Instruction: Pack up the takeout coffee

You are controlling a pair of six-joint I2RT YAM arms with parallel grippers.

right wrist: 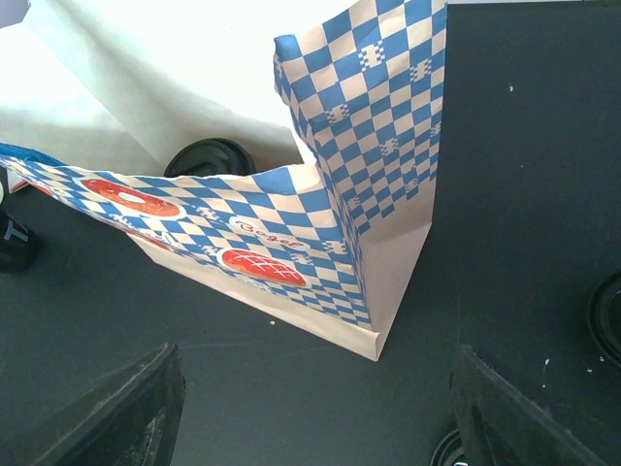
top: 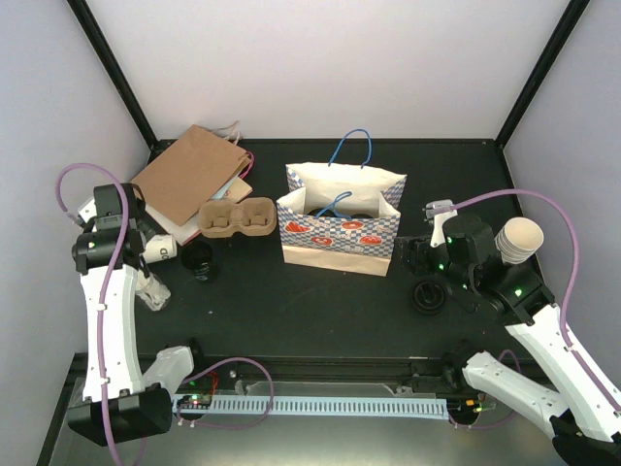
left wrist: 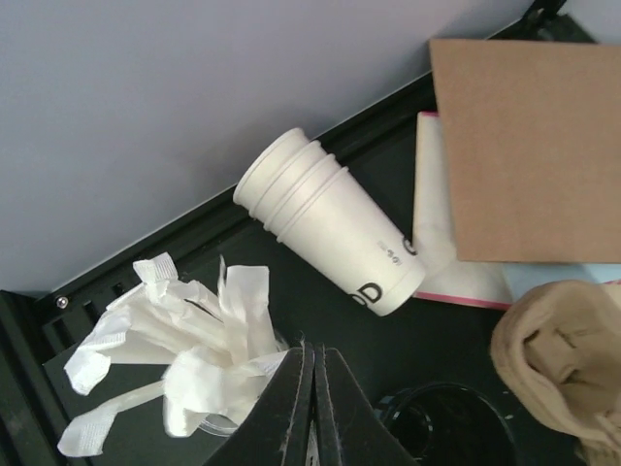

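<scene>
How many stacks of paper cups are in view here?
2. One stack lies on its side at the left, beside the brown bag; the other is at the far right. More could be hidden inside the checked bag.

The left arm [top: 102,311] rises from its base at 7 o'clock to an elbow at 8 o'clock. Its wrist bends down, so the left gripper [left wrist: 312,388] points toward 10 o'clock, jaws pressed together. The right arm [top: 543,335] reaches from 5 o'clock toward 3 o'clock. The right gripper [right wrist: 312,361] faces 9 o'clock, jaws wide apart.
</scene>
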